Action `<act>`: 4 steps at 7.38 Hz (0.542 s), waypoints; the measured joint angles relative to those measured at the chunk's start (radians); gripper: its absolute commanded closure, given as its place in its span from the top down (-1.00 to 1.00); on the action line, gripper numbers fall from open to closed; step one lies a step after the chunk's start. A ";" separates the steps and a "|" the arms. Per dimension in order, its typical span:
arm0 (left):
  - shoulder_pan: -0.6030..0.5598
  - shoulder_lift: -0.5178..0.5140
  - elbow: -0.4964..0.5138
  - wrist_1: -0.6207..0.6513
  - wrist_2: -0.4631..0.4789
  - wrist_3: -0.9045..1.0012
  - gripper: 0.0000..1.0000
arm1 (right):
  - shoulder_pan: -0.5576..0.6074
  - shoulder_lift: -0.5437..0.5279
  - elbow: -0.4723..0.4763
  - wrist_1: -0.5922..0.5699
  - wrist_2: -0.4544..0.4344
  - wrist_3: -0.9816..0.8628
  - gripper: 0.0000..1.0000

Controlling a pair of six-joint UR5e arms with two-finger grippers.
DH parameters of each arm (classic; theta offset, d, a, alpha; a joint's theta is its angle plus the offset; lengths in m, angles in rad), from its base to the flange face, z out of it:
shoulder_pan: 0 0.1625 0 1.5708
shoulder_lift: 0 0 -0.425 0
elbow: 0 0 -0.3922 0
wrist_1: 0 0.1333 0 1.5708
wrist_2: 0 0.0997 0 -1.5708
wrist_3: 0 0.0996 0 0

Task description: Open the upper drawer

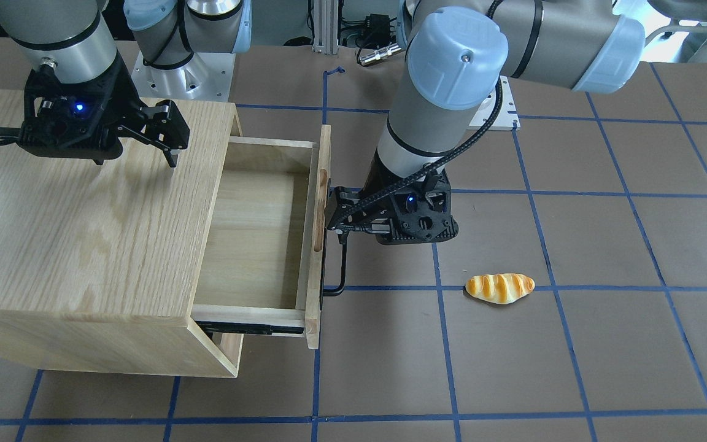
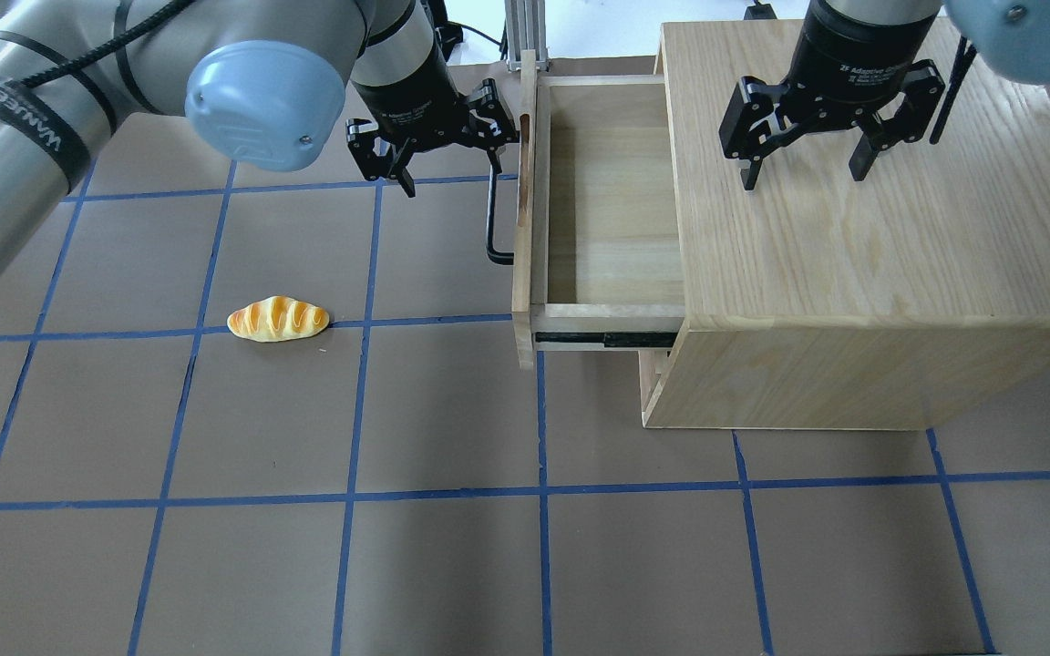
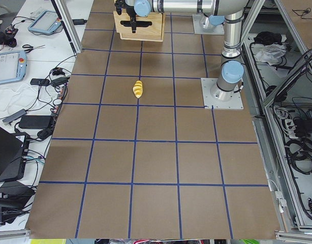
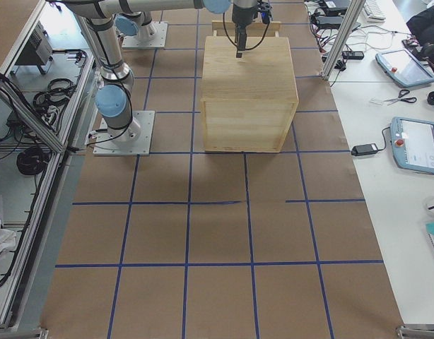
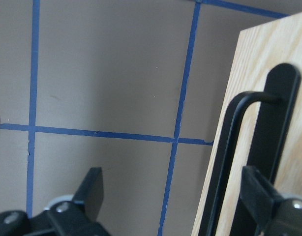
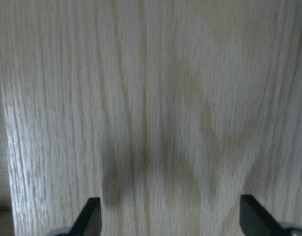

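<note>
**A:** Starting farthest from the oak cabinet (image 2: 853,264) on its drawer side, what are you seeing?

**B:** A toy bread roll (image 2: 278,319) is lying on the brown counter (image 2: 397,410), well apart from the cabinet and touching nothing.

**A:** And moving in toward the cabinet?

**B:** The left claw (image 2: 448,169) is hovering just in front of the drawer's face, at one end of the black bar handle (image 2: 491,219). Its fingers are standing wide apart. The wrist view is showing the bar lying between them, close by one finger, with nothing squeezing it. I cannot tell whether that finger is touching the bar.

**A:** Where is the drawer itself sitting?

**B:** The upper drawer (image 2: 612,210) is sticking far out of the cabinet. Its bare floor is showing, and a black slide rail (image 2: 602,340) is showing along its side.

**A:** And over the cabinet?

**B:** The right claw (image 2: 806,170) is hanging above the cabinet's top, near the edge over the drawer. Its fingers are spread wide and holding nothing.

**A:** So how far along is the job looking?

**B:** I am judging the opening as all but done. Whether the rail is allowing more travel, I cannot tell. At most a last short pull is remaining, and then backing the left claw away from the handle.
</note>
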 measured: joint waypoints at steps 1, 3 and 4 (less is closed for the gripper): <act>0.005 0.018 0.005 -0.029 0.003 -0.003 1.00 | 0.000 0.000 0.000 0.000 0.000 0.000 1.00; 0.086 0.055 0.028 -0.095 0.024 0.043 1.00 | 0.000 0.000 -0.001 0.000 0.000 0.000 1.00; 0.147 0.075 0.034 -0.110 0.039 0.126 1.00 | 0.000 0.000 -0.001 0.000 0.000 0.000 1.00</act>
